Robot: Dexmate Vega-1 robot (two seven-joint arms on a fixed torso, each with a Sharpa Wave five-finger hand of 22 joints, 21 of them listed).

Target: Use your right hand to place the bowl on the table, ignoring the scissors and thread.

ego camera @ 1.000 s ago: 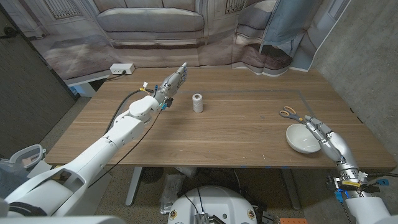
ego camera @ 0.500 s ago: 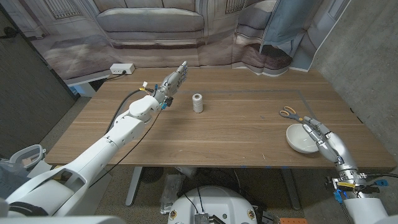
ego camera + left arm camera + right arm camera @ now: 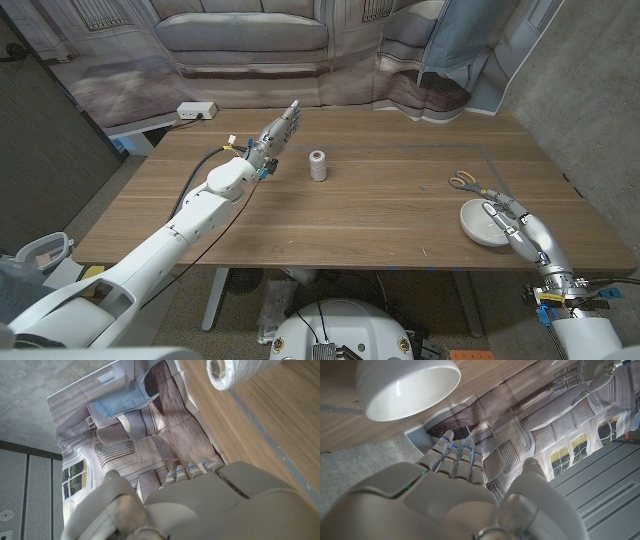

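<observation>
The white bowl point(image 3: 482, 224) stands upright on the wooden table point(image 3: 380, 215) near its right front corner. My right hand point(image 3: 522, 231) is just to the right of it, fingers straight and apart, their tips by the bowl's rim and nothing held. The right wrist view shows the bowl point(image 3: 410, 387) on the wood with a gap before my right hand point(image 3: 460, 495). The scissors point(image 3: 465, 182) with yellow handles lie just behind the bowl. The white thread spool point(image 3: 318, 165) stands mid-table. My left hand point(image 3: 278, 128) hovers left of the spool, fingers stretched out and empty; the spool point(image 3: 235, 371) shows beyond my left hand point(image 3: 200, 505).
The table's right edge and front edge run close to the bowl and my right hand. A white power strip point(image 3: 196, 110) lies on the table at its far left corner. A curtain printed with a sofa hangs behind the table.
My right hand has dipped and turned a little, staying by the bowl. The bowl, scissors, spool and left arm have stayed put.
</observation>
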